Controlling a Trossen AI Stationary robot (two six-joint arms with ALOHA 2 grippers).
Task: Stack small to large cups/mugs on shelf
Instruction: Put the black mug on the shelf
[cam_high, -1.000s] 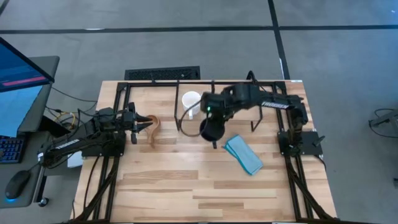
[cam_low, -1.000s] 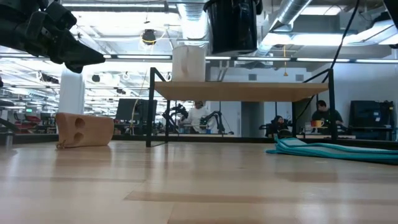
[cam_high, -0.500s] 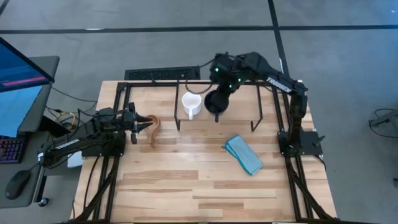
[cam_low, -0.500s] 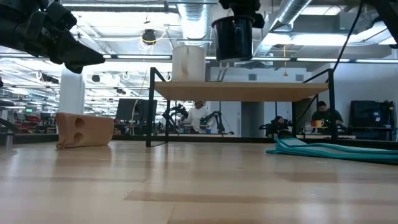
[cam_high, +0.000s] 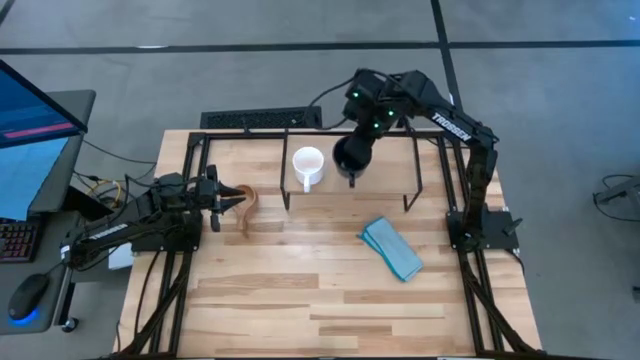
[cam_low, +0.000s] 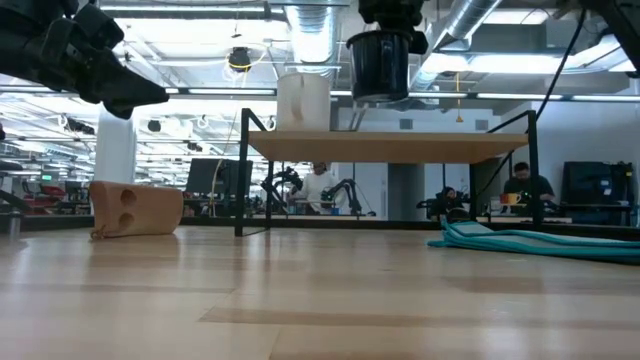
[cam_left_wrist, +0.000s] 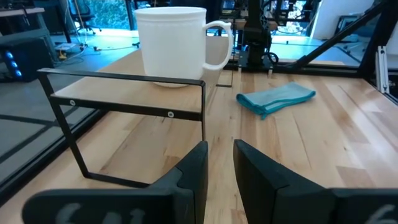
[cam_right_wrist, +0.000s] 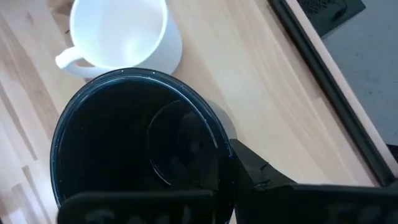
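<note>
The white mug (cam_high: 307, 165) stands upright on the shelf's wood board (cam_high: 395, 165), near its left end; it also shows in the low view (cam_low: 303, 100) and the left wrist view (cam_left_wrist: 171, 40). My right gripper (cam_high: 368, 125) is shut on the black mug (cam_high: 349, 156), which hangs just right of the white mug and above the board (cam_low: 390, 146). The tan-brown mug (cam_high: 247, 208) lies on the table left of the shelf (cam_low: 135, 208). My left gripper (cam_high: 238, 197) hovers above it, its fingers (cam_left_wrist: 194, 171) a narrow gap apart, empty. My right gripper holds the black mug by its rim (cam_right_wrist: 219, 155), one finger inside the mug and one finger (cam_right_wrist: 261, 177) outside its wall. The fingers come from above, pointing down. The mug (cam_low: 380, 65) hangs upright, mouth up, clear of the shelf board.
A light blue cloth (cam_high: 392, 248) lies on the table in front of the shelf's right end. The shelf's thin black bars (cam_left_wrist: 124, 78) stand around the board. A keyboard (cam_high: 262, 119) lies past the table's far edge. The board's right part shows bare wood.
My right gripper has carried the black mug toward the table's far edge, from in front of the shelf to above the board beside the white mug. The mug has stayed upright in the hold.
</note>
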